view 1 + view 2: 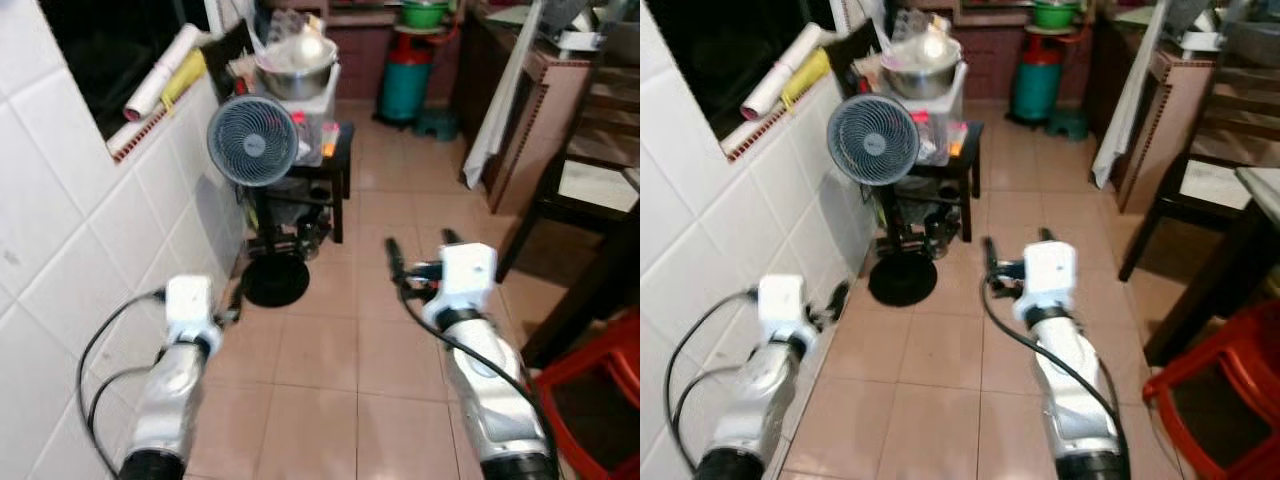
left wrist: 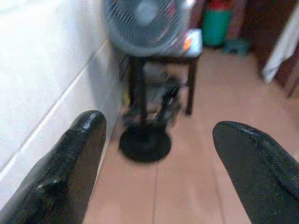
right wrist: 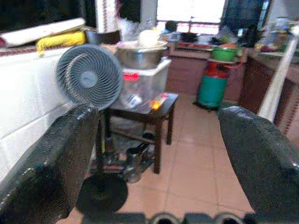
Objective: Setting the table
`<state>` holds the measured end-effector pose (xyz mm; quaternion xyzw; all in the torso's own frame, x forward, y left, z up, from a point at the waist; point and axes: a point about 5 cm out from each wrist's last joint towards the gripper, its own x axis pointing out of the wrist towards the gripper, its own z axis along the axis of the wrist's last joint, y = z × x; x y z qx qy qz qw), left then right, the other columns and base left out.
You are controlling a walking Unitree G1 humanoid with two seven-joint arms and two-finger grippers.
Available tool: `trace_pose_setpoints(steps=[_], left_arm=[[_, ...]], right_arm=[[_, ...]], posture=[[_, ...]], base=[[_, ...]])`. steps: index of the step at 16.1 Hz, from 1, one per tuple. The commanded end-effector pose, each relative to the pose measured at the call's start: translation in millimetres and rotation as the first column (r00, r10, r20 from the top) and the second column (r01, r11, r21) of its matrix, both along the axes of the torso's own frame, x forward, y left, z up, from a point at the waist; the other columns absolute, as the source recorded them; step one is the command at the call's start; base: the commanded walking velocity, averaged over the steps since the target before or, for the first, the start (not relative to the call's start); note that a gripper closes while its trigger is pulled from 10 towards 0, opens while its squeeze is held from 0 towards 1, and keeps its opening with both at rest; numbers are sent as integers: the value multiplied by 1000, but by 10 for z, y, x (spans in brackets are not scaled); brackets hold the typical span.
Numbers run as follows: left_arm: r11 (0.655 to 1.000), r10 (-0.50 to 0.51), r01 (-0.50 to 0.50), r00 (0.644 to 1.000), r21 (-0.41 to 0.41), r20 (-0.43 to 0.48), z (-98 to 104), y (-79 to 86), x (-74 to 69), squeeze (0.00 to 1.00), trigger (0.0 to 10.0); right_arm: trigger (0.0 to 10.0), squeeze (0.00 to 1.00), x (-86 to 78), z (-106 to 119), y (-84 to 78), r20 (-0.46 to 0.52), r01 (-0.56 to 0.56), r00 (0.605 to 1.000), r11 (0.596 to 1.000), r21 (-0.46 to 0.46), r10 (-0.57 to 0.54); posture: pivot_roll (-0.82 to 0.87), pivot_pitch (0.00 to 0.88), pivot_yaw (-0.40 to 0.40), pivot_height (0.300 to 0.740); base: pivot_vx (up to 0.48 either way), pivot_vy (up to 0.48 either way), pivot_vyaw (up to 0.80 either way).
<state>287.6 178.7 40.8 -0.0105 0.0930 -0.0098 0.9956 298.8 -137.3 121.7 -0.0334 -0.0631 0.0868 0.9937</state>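
A dark dining table (image 1: 1262,195) shows at the right edge, with a dark wooden chair (image 1: 588,185) beside it. No tableware is in either gripper. My right gripper (image 1: 420,250) is held out over the tiled floor, open and empty; in its wrist view the fingers (image 3: 51,158) stand wide apart. My left gripper (image 1: 835,300) hangs low beside the white tiled wall (image 1: 80,250), also open and empty, its fingers (image 2: 77,154) spread in the left wrist view.
A standing fan (image 1: 252,140) with a round black base (image 1: 275,282) stands by the wall. Behind it a small black table (image 1: 338,165) carries a plastic box and a metal bowl (image 1: 297,70). A green gas cylinder (image 1: 405,80) stands further back. A red plastic chair (image 1: 600,390) is at my right.
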Motion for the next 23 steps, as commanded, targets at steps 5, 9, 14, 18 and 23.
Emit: trace_pose_setpoints(steps=[5,9,14,18,23], left_arm=[[996,66,-68,997,-58,-40,-185,8,-73,0,10000],[996,72,-79,988,-43,-137,-456,39,-276,0,10000],[999,-31,38,905,8,-425,-915,41,-616,0,10000],[998,-33,55,829,24,-558,-1060,37,-750,0,10000],[995,-35,85,781,50,-623,-1131,-1,-826,0,10000]], right_arm=[[10000,0,120,-107,-69,-43,-18,999,999,-51,16],[10000,0,181,-260,17,-103,-76,992,996,-53,71],[10000,0,-35,-1065,-75,-437,5,899,1000,0,-4],[10000,0,-390,-1520,-170,-638,22,769,999,-39,-42],[10000,0,-706,-1798,-297,-771,18,632,996,-88,-80]], posture=[[16,0,-46,740],[57,0,-77,740],[55,0,-36,740],[41,0,-9,740],[22,0,2,740]], base=[[0,0,0],[0,0,0],[0,0,0],[0,0,0],[0,0,-378]])
